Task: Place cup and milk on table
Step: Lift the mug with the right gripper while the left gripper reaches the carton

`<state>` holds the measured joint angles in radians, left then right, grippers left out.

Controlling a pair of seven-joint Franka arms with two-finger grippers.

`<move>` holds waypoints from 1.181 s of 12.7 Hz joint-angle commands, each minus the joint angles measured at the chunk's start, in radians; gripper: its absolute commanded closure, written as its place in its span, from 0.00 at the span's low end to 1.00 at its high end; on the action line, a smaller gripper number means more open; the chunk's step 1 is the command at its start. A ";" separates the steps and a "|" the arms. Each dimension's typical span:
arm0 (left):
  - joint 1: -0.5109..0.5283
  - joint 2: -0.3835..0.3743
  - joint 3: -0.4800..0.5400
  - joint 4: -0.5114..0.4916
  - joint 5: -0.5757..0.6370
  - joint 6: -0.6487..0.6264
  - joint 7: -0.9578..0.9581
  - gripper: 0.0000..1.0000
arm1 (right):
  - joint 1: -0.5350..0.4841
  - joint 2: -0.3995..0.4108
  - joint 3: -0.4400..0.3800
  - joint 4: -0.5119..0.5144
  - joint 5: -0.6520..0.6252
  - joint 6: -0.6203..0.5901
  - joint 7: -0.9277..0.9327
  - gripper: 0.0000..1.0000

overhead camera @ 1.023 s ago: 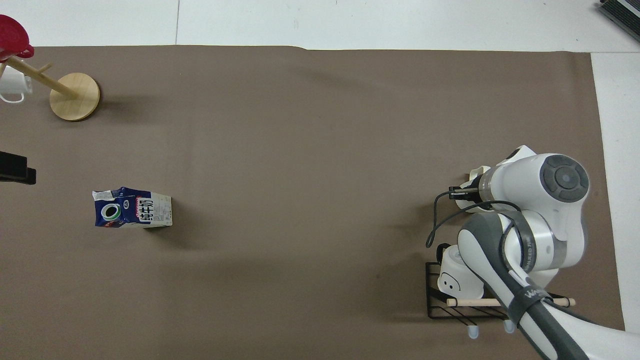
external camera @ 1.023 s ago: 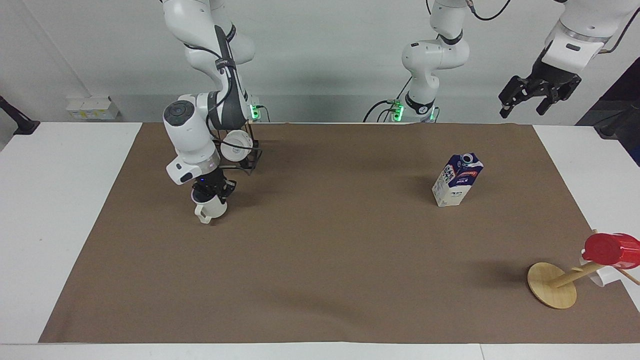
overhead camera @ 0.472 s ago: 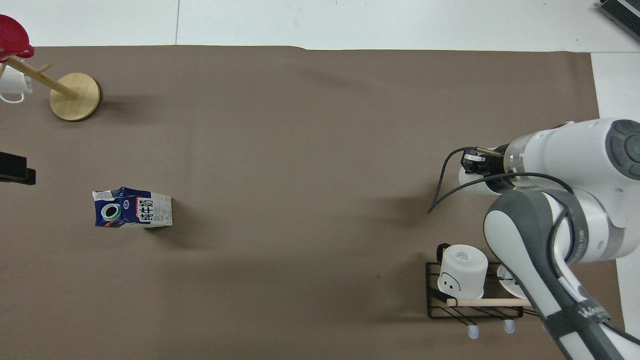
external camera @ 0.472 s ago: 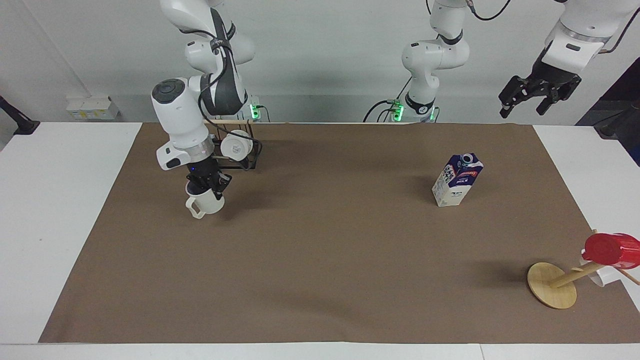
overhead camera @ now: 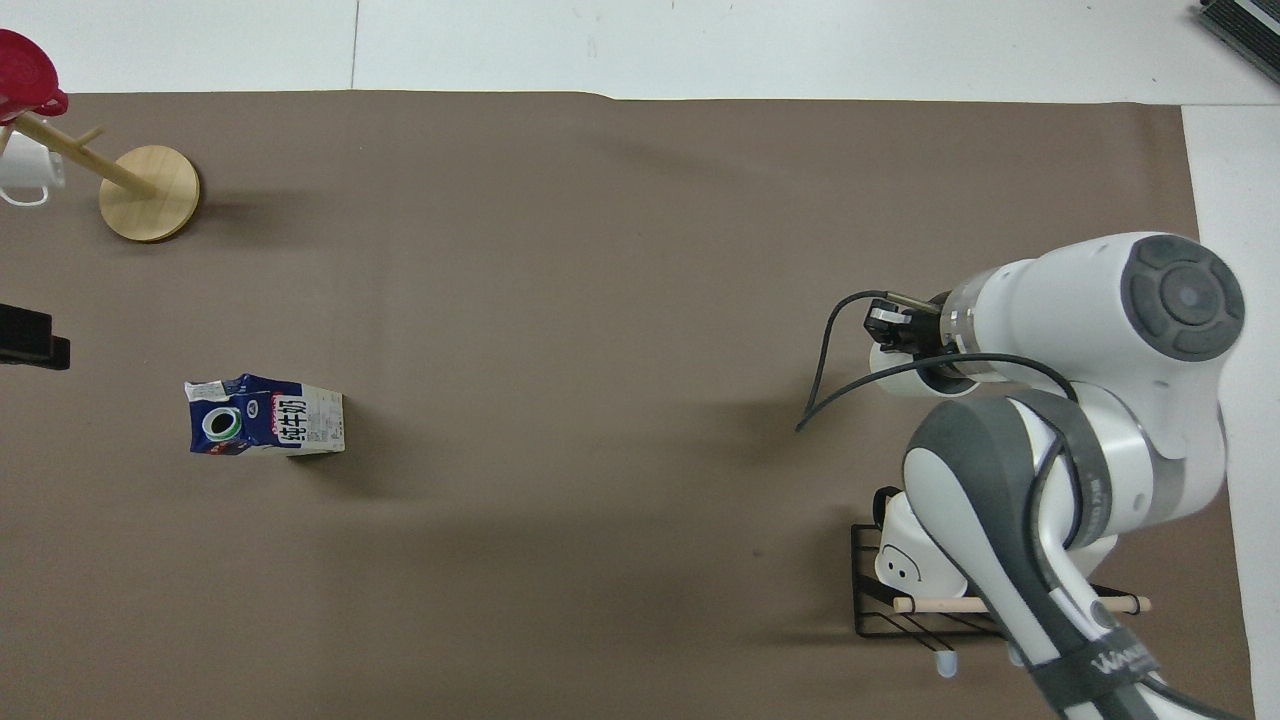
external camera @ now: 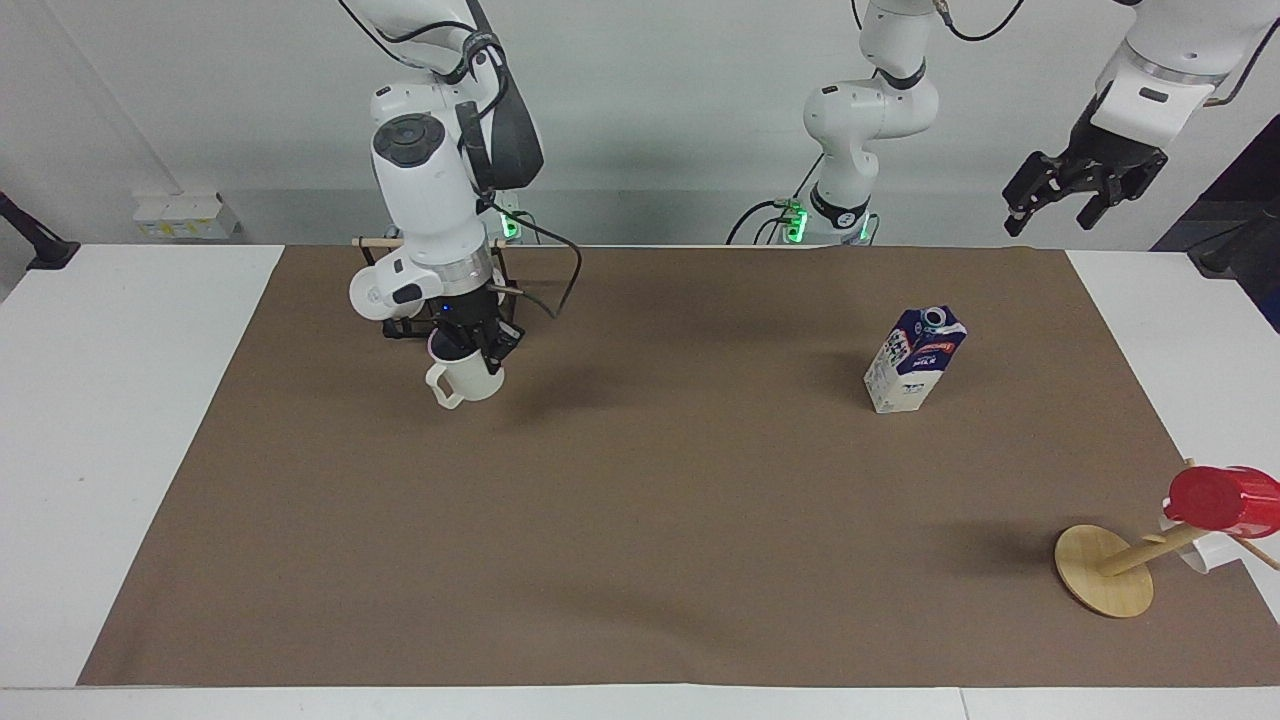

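My right gripper (external camera: pixel 470 345) is shut on the rim of the cream-white cup (external camera: pixel 468 380) and holds it upright, handle outward, a little above the brown sheet (external camera: pixel 640 520), next to the wire rack. In the overhead view the right gripper (overhead camera: pixel 900 330) and arm hide most of the cup (overhead camera: pixel 900 378). The milk (external camera: pixel 915 360) stands upright on the sheet toward the left arm's end, also in the overhead view (overhead camera: pixel 265 420). My left gripper (external camera: pixel 1080 195) waits open, raised high off that end of the table.
A black wire rack (overhead camera: pixel 900 620) with a glossy white mug (overhead camera: pixel 905 560) sits near the right arm's base. A wooden mug tree (external camera: pixel 1105 570) with a red cup (external camera: pixel 1220 498) and a white mug stands at the left arm's end, farthest from the robots. White tabletop (external camera: pixel 100 400) borders the sheet.
My right gripper has lifted the cup and carried it toward the middle of the table. The milk and the left arm have stayed put.
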<state>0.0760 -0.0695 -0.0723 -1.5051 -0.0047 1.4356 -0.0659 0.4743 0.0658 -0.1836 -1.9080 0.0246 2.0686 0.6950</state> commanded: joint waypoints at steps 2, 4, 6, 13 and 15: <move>0.002 -0.026 -0.008 -0.036 0.002 -0.003 -0.002 0.00 | 0.113 0.100 -0.004 0.113 -0.038 -0.036 0.144 1.00; -0.004 -0.067 -0.009 -0.110 0.002 0.025 -0.003 0.00 | 0.171 0.138 -0.004 0.148 -0.037 -0.036 0.179 1.00; -0.004 -0.143 -0.009 -0.255 0.002 0.101 0.000 0.00 | 0.211 0.158 -0.002 0.156 -0.032 -0.018 0.221 1.00; -0.047 -0.156 -0.014 -0.397 0.002 0.288 0.015 0.00 | 0.322 0.270 0.000 0.172 -0.052 0.105 0.336 1.00; -0.053 -0.156 -0.015 -0.443 0.003 0.337 0.017 0.00 | 0.334 0.281 0.000 0.140 -0.054 0.139 0.339 1.00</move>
<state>0.0428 -0.1992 -0.0967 -1.8805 -0.0047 1.7135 -0.0570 0.8026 0.3418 -0.1812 -1.7499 -0.0079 2.1732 1.0254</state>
